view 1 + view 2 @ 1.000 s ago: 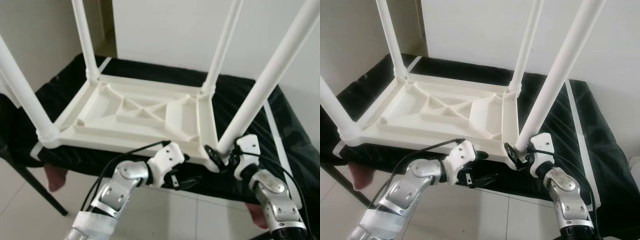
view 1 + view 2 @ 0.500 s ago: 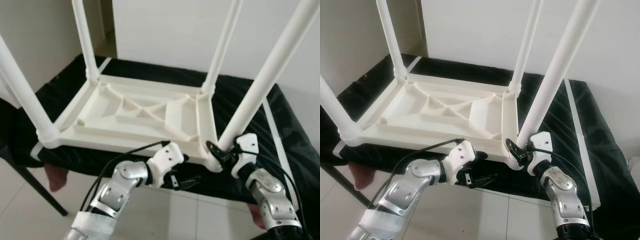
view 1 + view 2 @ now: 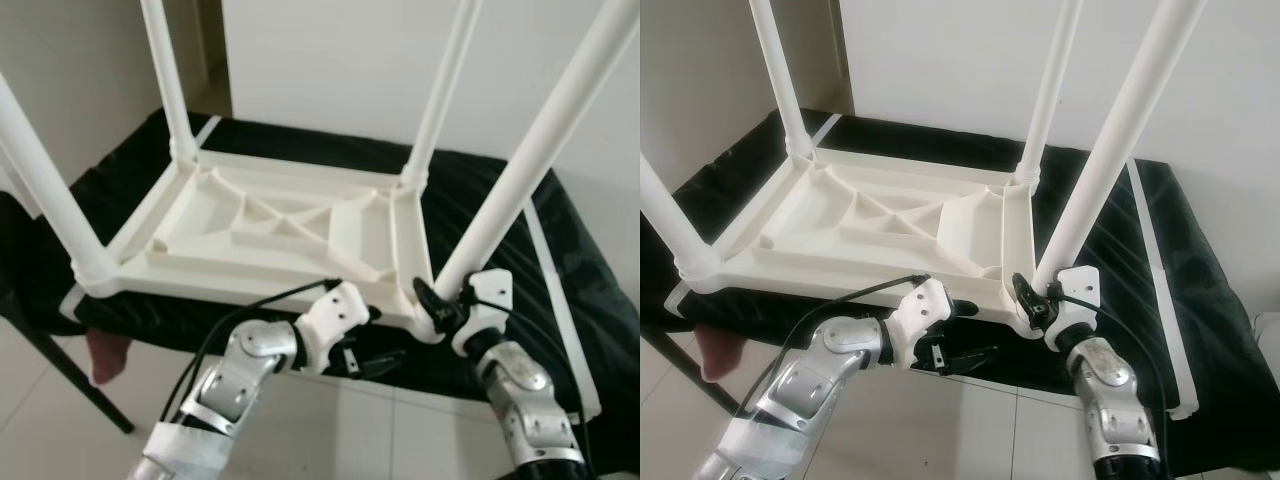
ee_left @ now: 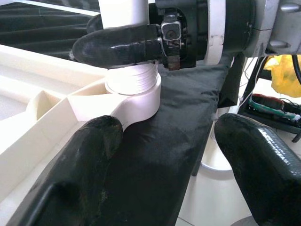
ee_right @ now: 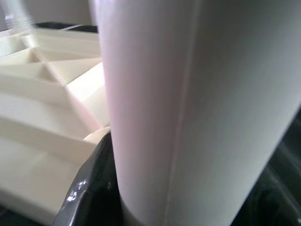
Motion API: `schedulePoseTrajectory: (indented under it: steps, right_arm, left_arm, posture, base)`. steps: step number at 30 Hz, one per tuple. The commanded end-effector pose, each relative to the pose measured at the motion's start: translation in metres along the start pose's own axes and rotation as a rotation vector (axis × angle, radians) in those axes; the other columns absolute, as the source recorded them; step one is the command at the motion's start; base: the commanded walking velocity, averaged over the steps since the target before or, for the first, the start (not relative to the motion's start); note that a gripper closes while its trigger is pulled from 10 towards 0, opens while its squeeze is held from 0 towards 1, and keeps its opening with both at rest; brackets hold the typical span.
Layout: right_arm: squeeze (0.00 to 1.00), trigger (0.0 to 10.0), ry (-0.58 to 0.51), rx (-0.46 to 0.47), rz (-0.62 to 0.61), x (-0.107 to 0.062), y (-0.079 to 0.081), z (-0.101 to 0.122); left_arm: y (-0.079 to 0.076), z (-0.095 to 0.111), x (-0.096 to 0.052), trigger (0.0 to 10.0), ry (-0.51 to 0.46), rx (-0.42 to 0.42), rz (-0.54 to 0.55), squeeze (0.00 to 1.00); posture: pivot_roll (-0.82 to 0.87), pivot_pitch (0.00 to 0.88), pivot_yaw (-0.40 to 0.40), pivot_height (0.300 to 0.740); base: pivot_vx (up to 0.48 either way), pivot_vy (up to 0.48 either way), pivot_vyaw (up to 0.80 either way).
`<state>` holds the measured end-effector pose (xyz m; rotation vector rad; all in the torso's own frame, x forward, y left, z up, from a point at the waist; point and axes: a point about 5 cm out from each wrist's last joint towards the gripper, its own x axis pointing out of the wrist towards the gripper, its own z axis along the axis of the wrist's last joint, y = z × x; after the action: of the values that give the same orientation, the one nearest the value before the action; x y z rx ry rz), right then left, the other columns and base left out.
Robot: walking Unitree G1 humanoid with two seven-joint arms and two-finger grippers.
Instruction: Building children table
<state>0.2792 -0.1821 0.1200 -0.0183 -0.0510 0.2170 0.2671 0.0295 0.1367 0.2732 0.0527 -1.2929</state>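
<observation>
You see a black bed [image 3: 560, 230] by a white wall [image 3: 330, 60]. One upside-down children table [image 3: 280, 225] lies on it, four legs up. Your right end effector [image 3: 440, 308] grips the near leg [image 3: 520, 180]; your left end effector [image 3: 375, 362] hangs wide.

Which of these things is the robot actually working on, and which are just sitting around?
Job:
tabletop, upside down
near right leg, gripped at its base by the right end effector
three other legs, upright
left end effector, open below the edge

Lying about:
black cover
yellow bag
</observation>
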Motion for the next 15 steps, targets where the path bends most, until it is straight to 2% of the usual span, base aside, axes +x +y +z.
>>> schedulePoseTrajectory:
  steps: [1,4,5,7,8,10,15]
  right_arm:
    - [0.0,10.0,0.011,0.055,-0.119,-0.001,0.003,-0.003]
    - [0.0,10.0,0.005,0.119,-0.287,-0.003,0.01,-0.006]
    - [0.0,10.0,0.005,0.119,-0.287,-0.003,0.01,-0.006]
    - [0.0,10.0,0.021,0.124,-0.405,-0.004,0.013,-0.01]
    - [0.0,10.0,0.021,0.124,-0.405,-0.004,0.013,-0.01]
    - [0.0,10.0,0.031,0.168,-0.506,-0.005,0.019,-0.014]
    - [0.0,10.0,0.036,0.179,-0.501,-0.004,0.026,-0.014]
  left_arm:
    - [-0.001,-0.001,-0.001,10.0,0.004,-0.008,0.027,0.0]
    - [0.0,-0.001,0.0,10.0,0.005,-0.006,0.026,0.0]
    - [0.0,-0.001,0.0,10.0,0.005,-0.006,0.026,0.0]
    - [0.0,-0.001,0.0,10.0,0.005,-0.006,0.025,0.0]
    - [0.0,-0.001,0.0,10.0,0.005,-0.006,0.025,0.0]
    - [0.0,0.0,0.001,10.0,0.001,-0.006,0.026,0.0]
    - [0.0,0.0,0.001,10.0,0.001,-0.008,0.028,0.0]
  posture:
    - [0.03,0.0,-0.04,0.74]
    - [0.03,0.0,-0.039,0.74]
    - [0.03,0.0,-0.039,0.74]
    - [0.03,0.0,-0.042,0.74]
    - [0.03,0.0,-0.042,0.74]
    - [0.03,0.0,-0.045,0.74]
    - [0.03,0.0,-0.042,0.74]
  base:
    - [0.0,0.0,0.0]
    - [0.0,0.0,0.0]
    - [0.0,0.0,0.0]
    - [0.0,0.0,0.0]
    - [0.0,0.0,0.0]
    - [0.0,0.0,0.0]
    - [0.0,0.0,0.0]
